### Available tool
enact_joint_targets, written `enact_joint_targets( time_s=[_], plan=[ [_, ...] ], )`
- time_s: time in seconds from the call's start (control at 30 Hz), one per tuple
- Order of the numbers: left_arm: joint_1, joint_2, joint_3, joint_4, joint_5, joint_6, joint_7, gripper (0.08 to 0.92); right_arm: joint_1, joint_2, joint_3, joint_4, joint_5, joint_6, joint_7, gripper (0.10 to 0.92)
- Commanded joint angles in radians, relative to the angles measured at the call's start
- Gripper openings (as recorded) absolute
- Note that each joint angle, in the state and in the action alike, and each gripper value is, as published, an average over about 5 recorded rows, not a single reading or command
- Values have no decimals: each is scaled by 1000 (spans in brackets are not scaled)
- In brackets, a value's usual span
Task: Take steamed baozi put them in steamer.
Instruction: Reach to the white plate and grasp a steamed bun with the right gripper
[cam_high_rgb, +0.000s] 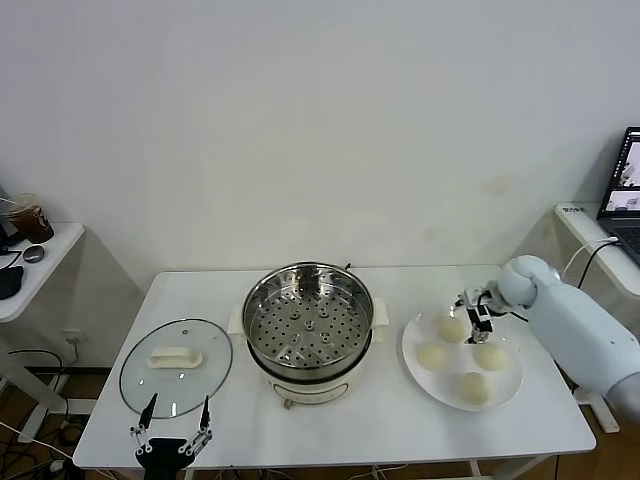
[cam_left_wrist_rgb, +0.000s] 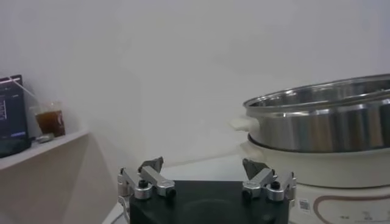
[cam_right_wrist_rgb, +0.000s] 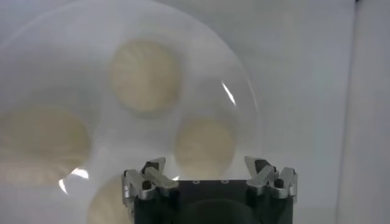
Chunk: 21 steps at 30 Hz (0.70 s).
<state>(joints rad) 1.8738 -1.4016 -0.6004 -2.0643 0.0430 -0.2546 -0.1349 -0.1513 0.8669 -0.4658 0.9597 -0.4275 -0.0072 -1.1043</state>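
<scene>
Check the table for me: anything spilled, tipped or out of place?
Nothing stands out. Four buns sit on the white plate, the steamer stands upright and uncovered, its glass lid flat beside it. The right gripper hovers open over the plate.

A white tabletop (cam_high_rgb: 400, 420) is seen against a plain pale wall, with three things set directly on it in a row. At the left, nearer the front edge, a round glass lid (cam_high_rgb: 176, 366) with a white handle is laid flat. At the centre, the steamer (cam_high_rgb: 308, 330) is stood on its white base, its perforated tray exposed. At the right, a flat white plate (cam_high_rgb: 462, 359) is placed just beside the steamer, with the four steamed baozi (cam_high_rgb: 476, 387) carried on it. The lid and steamer are set close together, apart from each other.
</scene>
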Motion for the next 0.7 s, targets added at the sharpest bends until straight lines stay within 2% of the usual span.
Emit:
enact_joint_targets(
  time_s=[0.03, 0.3, 0.57, 0.7],
  plan=[
    [1, 0, -1, -1, 2, -1, 0, 823, 52, 41, -61, -70, 4, -13, -8, 775],
    [2, -2, -6, -4, 4, -3, -2, 823, 49, 66, -63, -94, -2, -26, 8, 724],
    [9, -4, -7, -10, 9, -8, -3, 823, 49, 69, -77, -91, -1, -34, 4, 582],
    [10, -4, -8, -13, 10, -10, -3, 823, 54, 60, -82, -74, 9, -34, 2, 542]
  ],
)
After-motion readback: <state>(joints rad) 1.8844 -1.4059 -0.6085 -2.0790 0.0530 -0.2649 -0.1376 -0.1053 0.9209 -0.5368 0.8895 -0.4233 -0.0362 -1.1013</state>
